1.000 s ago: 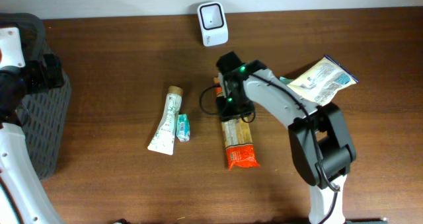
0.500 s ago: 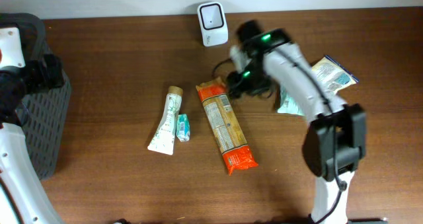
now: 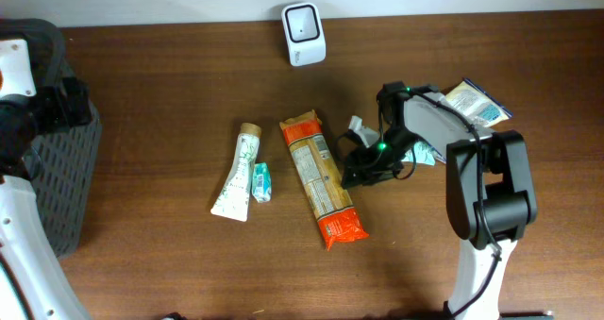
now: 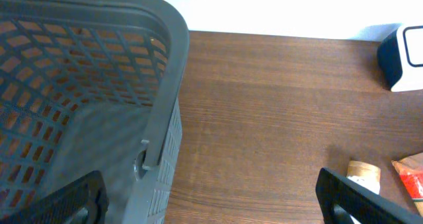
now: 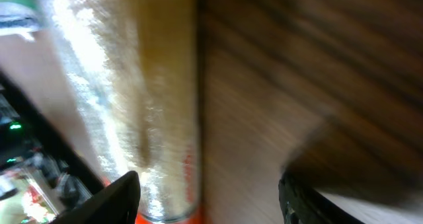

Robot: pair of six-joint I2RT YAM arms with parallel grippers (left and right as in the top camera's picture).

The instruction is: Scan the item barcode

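Pasta packet (image 3: 321,180) lies between tube (image 3: 236,174) and right gripper (image 5: 208,199), spread and empty; left gripper (image 4: 211,204) gapes wide beside basket (image 4: 165,85).

No lettering on the pasta packet (image 3: 322,180) or tube (image 3: 236,174) is legible.

- My right tool (image 3: 363,172), jaws apart, sits just beside the pasta packet (image 3: 322,180), which blocks any sweep to the left.
- Past it, the tube (image 3: 236,174) and the small green packet (image 3: 261,182) touch, leaving a narrow lane beside the pasta.
- The pouch (image 3: 475,106) crowds the far right, behind my arm.
- Bare surface (image 3: 170,84) lies in front of the scanner (image 3: 304,22).
- My left tool (image 4: 211,207), spread wide, hangs by the basket (image 4: 162,85). Its wall bars the left, with open surface to the right.
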